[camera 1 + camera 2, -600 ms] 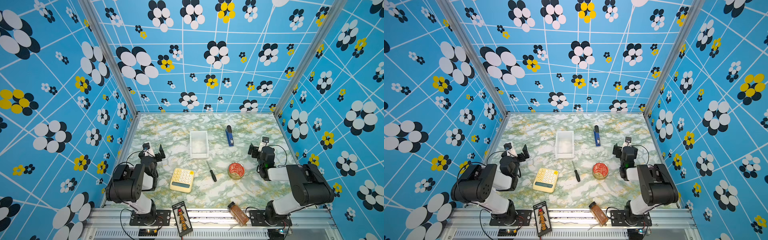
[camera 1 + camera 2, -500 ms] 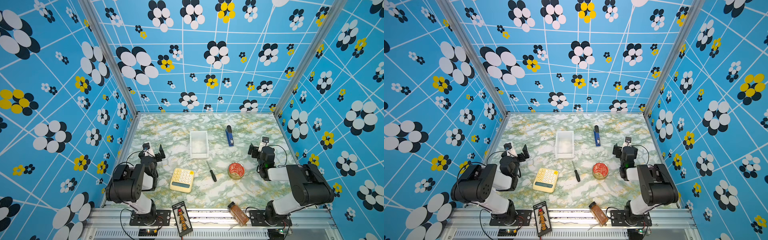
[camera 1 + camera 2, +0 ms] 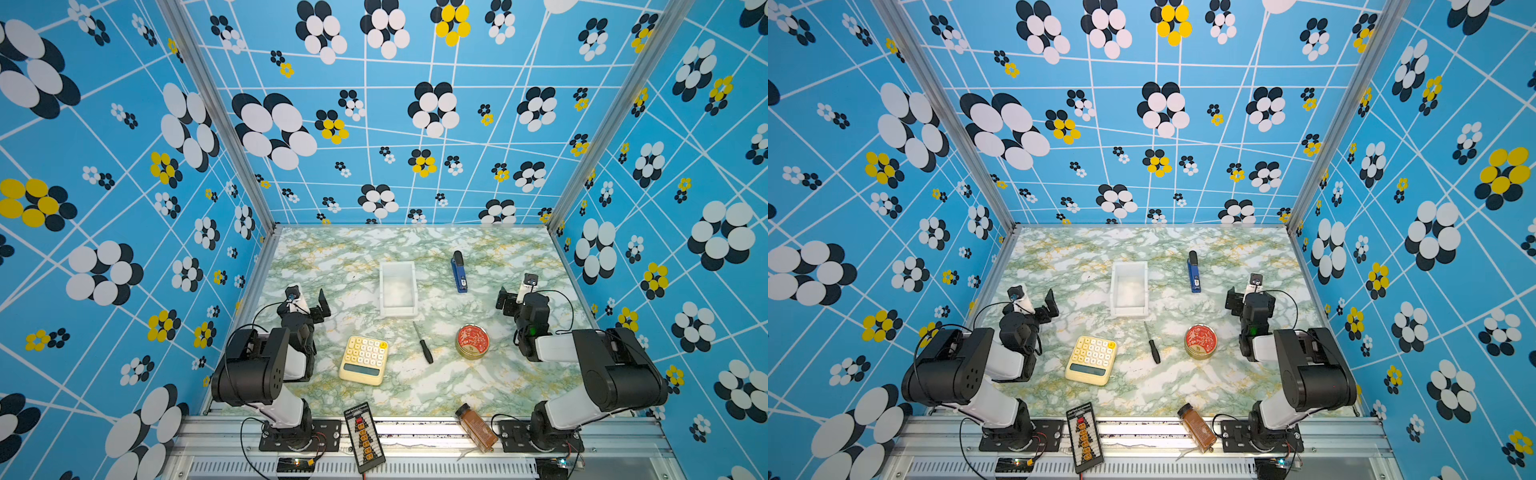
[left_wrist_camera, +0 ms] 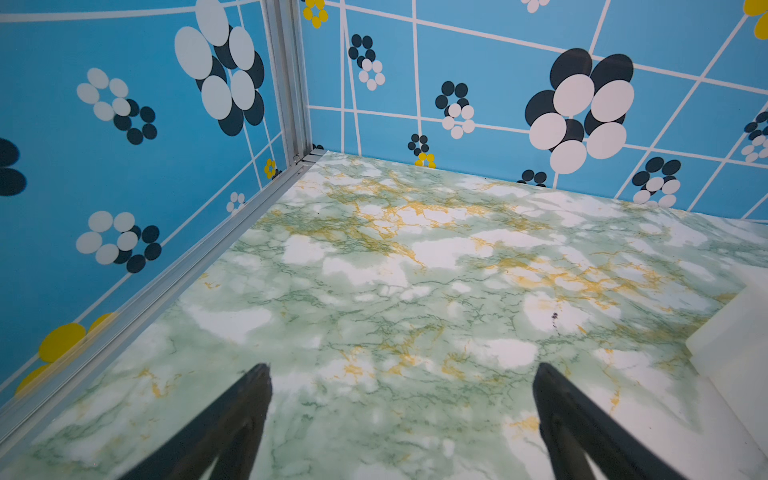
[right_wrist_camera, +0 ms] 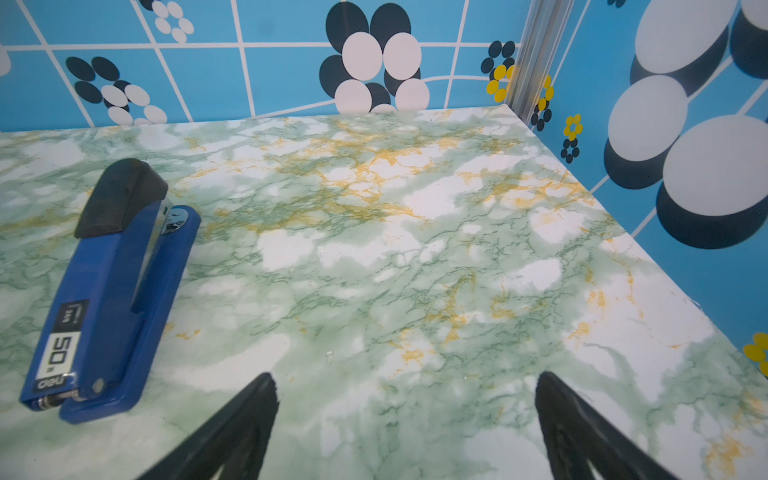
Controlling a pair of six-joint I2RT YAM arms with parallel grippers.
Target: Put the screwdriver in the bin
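Black fingers (image 4: 241, 415) of the left gripper (image 4: 401, 368) and right gripper (image 5: 406, 374) stand spread wide, holding nothing.

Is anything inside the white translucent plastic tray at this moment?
The white translucent plastic tray looks empty: only its pale floor shows, uncovered in both top views. The black-handled slim screwdriver lies outside it on the marble tabletop.

On the desk (image 3: 478, 386), a bin (image 3: 397, 289), screwdriver (image 3: 424, 349), calculator (image 3: 364, 360), tin (image 3: 472, 341) and stapler (image 3: 459, 272) lie between the left tool (image 3: 309, 297) and right tool (image 3: 516, 291).
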